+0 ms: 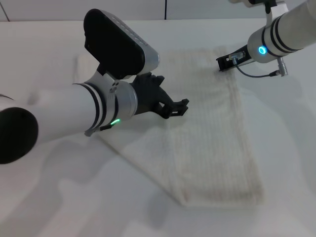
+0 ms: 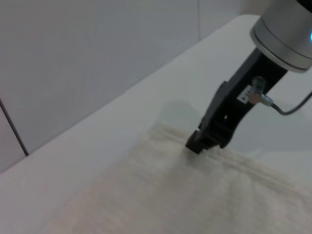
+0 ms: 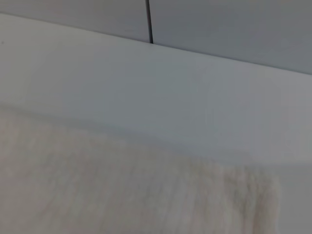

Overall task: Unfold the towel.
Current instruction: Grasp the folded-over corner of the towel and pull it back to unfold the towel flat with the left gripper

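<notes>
The cream-white towel (image 1: 212, 138) lies folded flat on the white table, running from the far middle to the near right. My right gripper (image 1: 223, 62) is at the towel's far right corner, tips down on the hem. The left wrist view shows it (image 2: 197, 142) pinched shut on that far edge, with the towel (image 2: 161, 195) still lying flat. My left gripper (image 1: 177, 108) hovers low over the middle of the towel. The right wrist view shows only the towel's corner (image 3: 122, 190), the table and the grey wall.
The white table (image 1: 59, 197) extends left and toward me from the towel. A grey wall (image 2: 73, 58) rises just behind the table's far edge. My left forearm (image 1: 74, 113) crosses the left half of the scene.
</notes>
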Controlling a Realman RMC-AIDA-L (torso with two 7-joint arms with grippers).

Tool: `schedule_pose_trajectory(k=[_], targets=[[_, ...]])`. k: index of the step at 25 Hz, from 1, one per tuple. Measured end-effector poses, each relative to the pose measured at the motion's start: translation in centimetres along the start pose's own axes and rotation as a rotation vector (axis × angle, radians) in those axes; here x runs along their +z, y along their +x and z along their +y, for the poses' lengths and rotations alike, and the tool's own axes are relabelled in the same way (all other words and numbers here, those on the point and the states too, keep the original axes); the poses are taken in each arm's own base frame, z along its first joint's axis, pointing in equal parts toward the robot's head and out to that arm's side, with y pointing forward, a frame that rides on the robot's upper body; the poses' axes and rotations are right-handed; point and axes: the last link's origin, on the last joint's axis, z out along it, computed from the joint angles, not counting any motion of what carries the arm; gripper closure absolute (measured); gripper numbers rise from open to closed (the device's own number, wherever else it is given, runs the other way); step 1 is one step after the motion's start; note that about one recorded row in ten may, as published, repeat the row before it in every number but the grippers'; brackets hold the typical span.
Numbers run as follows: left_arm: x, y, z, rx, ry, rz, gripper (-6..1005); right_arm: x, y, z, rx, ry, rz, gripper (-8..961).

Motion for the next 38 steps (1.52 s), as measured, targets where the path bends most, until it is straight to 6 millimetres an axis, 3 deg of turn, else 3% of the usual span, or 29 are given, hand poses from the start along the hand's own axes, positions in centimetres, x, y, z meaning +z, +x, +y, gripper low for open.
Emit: schedule_pose_trajectory(k=[13,29,38], targets=[[2.7,-1.4,-0.8,0.005,0.013,-0.053,185,-0.1,-0.2,0.1,-0.004,-0.004,0.002,915],[3.8,-1.9,-1.4,-0.022,0.004,-0.098,191,-0.1,-0.2,0.1,-0.004,-0.004,0.003,909],[4.2,-1.5,-1.3,0.01,-0.007,-0.119,547,-0.1,0.0,0.1,-0.002,-0.005,0.01,905]])
